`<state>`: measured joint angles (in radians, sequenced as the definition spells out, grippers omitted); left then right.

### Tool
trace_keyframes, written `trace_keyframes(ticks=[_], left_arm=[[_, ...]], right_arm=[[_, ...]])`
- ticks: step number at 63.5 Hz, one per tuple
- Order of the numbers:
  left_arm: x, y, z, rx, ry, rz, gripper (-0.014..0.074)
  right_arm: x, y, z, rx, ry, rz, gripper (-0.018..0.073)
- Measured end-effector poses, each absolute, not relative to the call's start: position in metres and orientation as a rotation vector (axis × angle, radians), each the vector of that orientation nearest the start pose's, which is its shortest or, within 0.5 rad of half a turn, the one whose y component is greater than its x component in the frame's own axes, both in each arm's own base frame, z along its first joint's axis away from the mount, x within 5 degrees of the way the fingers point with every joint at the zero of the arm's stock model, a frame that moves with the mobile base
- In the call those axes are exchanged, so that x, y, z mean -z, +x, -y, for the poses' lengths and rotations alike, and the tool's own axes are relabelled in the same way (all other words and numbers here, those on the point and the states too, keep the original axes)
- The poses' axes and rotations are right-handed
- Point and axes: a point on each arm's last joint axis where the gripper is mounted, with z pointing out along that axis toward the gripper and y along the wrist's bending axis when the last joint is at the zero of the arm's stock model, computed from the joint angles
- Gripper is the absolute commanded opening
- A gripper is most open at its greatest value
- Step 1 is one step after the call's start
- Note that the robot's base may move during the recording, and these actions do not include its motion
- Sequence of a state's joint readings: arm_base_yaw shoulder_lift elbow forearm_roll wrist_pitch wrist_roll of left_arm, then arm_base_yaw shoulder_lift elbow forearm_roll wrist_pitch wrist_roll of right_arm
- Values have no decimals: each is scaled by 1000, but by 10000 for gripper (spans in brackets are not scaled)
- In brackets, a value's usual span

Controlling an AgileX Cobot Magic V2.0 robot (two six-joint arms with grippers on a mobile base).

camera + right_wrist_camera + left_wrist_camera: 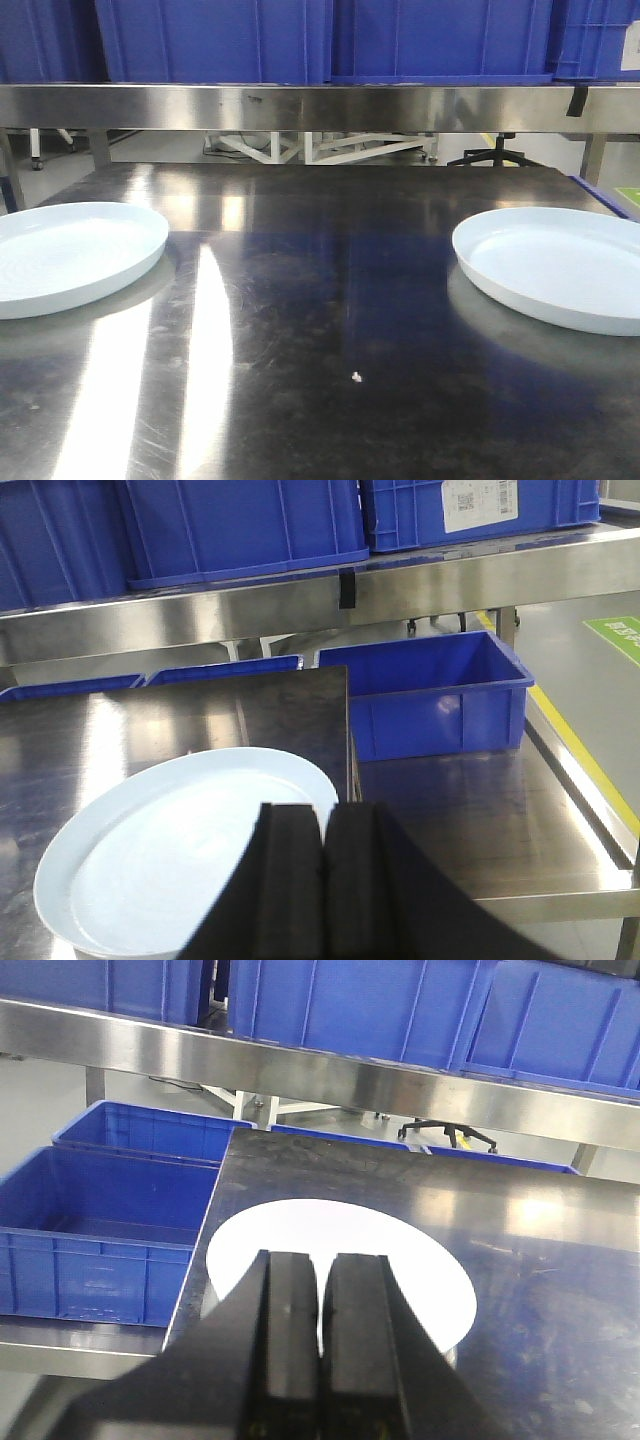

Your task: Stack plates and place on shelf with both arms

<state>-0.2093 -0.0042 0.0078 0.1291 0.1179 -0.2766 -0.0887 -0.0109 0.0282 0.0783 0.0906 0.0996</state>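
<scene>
Hovering with jaws pressed together and empty on both left gripper [322, 1265] and right gripper [322, 815]; facing left plate [70, 255] and right plate [560, 265], lying well apart on the table [330, 300] before the shelf [300, 105], seemingly for one arm each; awaiting stacking.

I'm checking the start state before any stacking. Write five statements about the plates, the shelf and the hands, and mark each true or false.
1. The two plates are already stacked. False: the left plate and the right plate lie apart on the tabletop.
2. The shelf carries blue crates. True.
3. The left hand grips a plate. False: it is shut on nothing, with the plate lying beyond it.
4. Both plates are empty. True.
5. The right hand is wide open. False: its jaws are closed together.
</scene>
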Motion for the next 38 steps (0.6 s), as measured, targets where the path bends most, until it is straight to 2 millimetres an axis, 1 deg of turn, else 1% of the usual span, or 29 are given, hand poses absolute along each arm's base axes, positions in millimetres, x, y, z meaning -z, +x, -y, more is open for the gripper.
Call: trace_keyframes(ticks=[38], left_arm=[[-200, 55, 10, 265, 37, -1610, 97]], right_arm=[[-196, 57, 4, -75, 206, -1578, 56]])
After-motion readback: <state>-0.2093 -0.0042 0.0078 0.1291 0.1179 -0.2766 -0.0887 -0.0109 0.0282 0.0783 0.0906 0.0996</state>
